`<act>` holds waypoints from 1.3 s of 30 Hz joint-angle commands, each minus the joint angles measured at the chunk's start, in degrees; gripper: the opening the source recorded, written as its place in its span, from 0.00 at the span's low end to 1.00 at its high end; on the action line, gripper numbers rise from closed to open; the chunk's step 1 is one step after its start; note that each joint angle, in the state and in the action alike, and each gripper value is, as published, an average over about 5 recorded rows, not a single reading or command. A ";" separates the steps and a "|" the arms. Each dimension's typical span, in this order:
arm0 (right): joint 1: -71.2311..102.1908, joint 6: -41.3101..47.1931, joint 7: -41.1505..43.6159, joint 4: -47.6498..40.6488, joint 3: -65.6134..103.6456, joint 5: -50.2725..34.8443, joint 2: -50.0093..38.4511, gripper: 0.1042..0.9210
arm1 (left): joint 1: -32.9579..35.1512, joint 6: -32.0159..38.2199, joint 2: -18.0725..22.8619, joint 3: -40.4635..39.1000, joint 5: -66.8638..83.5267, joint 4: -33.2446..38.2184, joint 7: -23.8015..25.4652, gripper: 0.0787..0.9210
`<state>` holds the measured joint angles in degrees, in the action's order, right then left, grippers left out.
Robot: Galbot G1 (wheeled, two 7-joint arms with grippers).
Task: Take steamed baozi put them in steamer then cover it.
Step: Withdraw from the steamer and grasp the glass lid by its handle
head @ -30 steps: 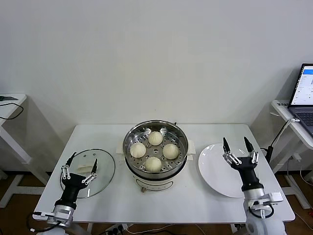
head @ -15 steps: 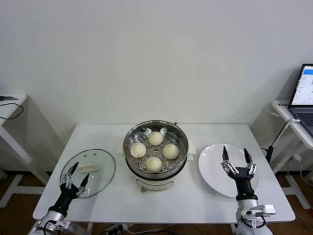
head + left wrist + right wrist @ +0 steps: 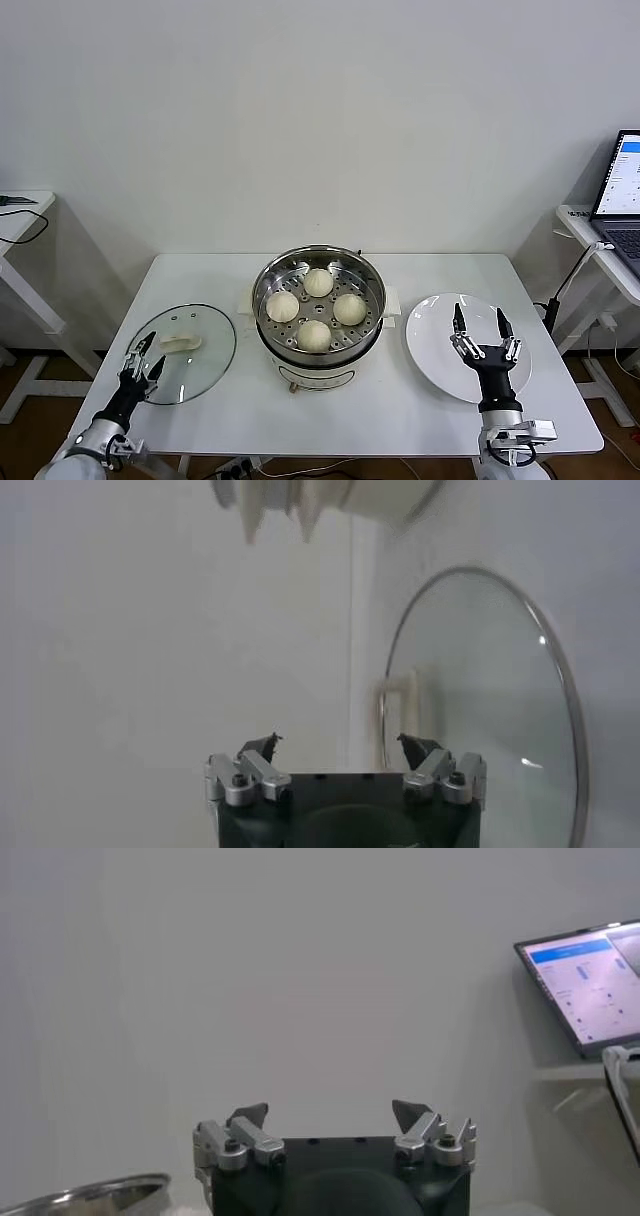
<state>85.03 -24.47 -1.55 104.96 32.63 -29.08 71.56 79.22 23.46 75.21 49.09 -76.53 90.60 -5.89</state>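
Fingers of both grippers are standing spread, empty — left gripper (image 3: pixel 141 352) hovering over the round clear glass cover (image 3: pixel 200 345), right gripper (image 3: pixel 480 328) over the flat white plate (image 3: pixel 430 345).

The table (image 3: pixel 420 400) fills the lower middle of the head view. The steamer (image 3: pixel 318 310) sits in the middle of it. Four buns (image 3: pixel 314 335) lie inside the steamer, one at the back, one at the front, one on each side. The lid (image 3: pixel 182 352) lies flat on the table at the lower left. A plate (image 3: pixel 435 340) lies on the table at the lower right. A laptop (image 3: pixel 622 195) sits on a side desk at the far right edge.
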 commanded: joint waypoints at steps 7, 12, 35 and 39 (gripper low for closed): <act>-0.26 -0.38 -0.15 -1.04 0.13 0.73 0.31 0.88 | -3.97 -3.30 0.44 -3.13 -4.10 -2.40 0.38 0.88; -0.34 -0.52 -0.16 -1.45 0.01 1.16 0.43 0.88 | -4.95 -3.66 0.78 -3.96 -4.31 -3.33 0.23 0.88; 0.17 -2.12 -0.04 -2.63 0.06 2.79 0.53 0.88 | -12.23 -5.75 1.79 -6.12 -6.58 -11.08 -2.54 0.88; 0.31 -2.37 -0.01 -2.72 -0.02 3.08 0.55 0.88 | -12.79 -6.47 1.96 -6.39 -7.11 -12.55 -3.70 0.86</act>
<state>85.30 -26.60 -1.59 102.41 32.65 -26.30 72.07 68.47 18.02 77.03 43.21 -82.62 81.37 -7.72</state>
